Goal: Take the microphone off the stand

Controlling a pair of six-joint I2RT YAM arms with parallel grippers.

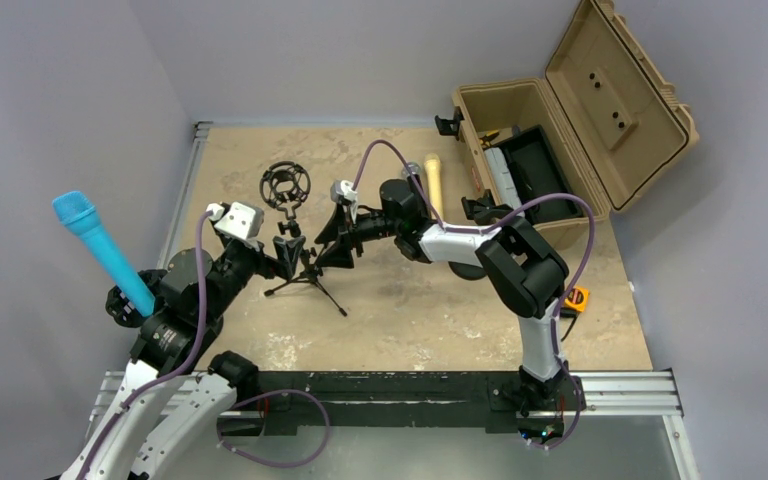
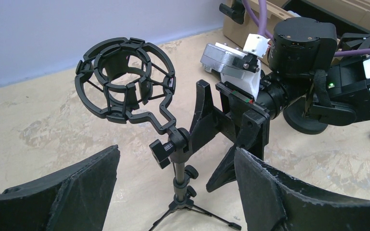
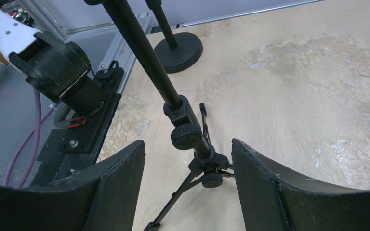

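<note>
My left pincer (image 2: 176,155) is spread wide, its two dark fingers (image 2: 77,192) low on either side of the view with the stand (image 2: 178,173) upright between and just ahead of them; nothing is gripped. My right pincer (image 3: 188,143) is spread open too, and the stand's black pole with its clamp knob rises in the gap in front of it, untouched as far as I can tell. Seen from my left wrist, those right fingers sit just behind the stand's swivel joint. The shock mount ring (image 2: 108,114) tilts at the top of the stand. The gold microphone (image 1: 433,185) lies flat on the tan surface (image 1: 410,310), well apart from the stand and beside the open tan case (image 1: 610,90) (lid thrown back). A blue microphone (image 1: 95,240) leans at the far left, over my left arm.
</note>
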